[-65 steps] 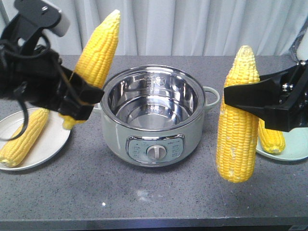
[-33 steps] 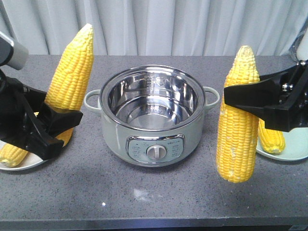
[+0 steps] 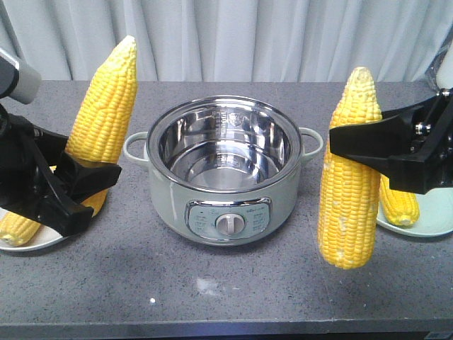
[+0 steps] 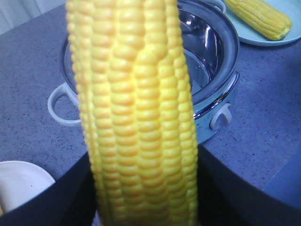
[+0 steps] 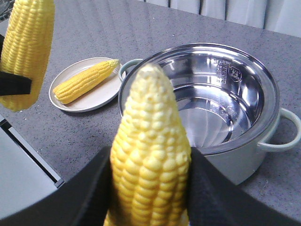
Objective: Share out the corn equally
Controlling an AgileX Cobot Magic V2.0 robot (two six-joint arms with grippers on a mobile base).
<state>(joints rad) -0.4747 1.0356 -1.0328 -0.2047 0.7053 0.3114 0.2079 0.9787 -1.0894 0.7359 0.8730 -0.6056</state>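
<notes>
Grey counter [image 3: 226,290], empty pot [image 3: 170,188], one cob [image 5: 84,80] [image 3: 400,202] on each plate [image 5: 101,96] [image 3: 435,216], left hand [image 3: 88,177] and right hand [image 3: 350,142] each gripping corn [image 3: 106,106] [image 3: 347,212].

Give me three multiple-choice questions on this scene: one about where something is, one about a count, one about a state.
1. Where does the pale green electric cooking pot with a steel bowl stand?
A) between the round white plate and the round pale green plate
B) on the white plate
C) on the floor

2. How many yellow corn cobs show?
A) two
B) four
C) six

3. The pot is:
A) lidded
B) full of water
C) empty

Answers:
1 A: a plate lies on each side of it.
2 B: left-held cob, right-held cob, cob on the white plate, cob on the green plate.
3 C: its bare steel bottom shows.
</notes>
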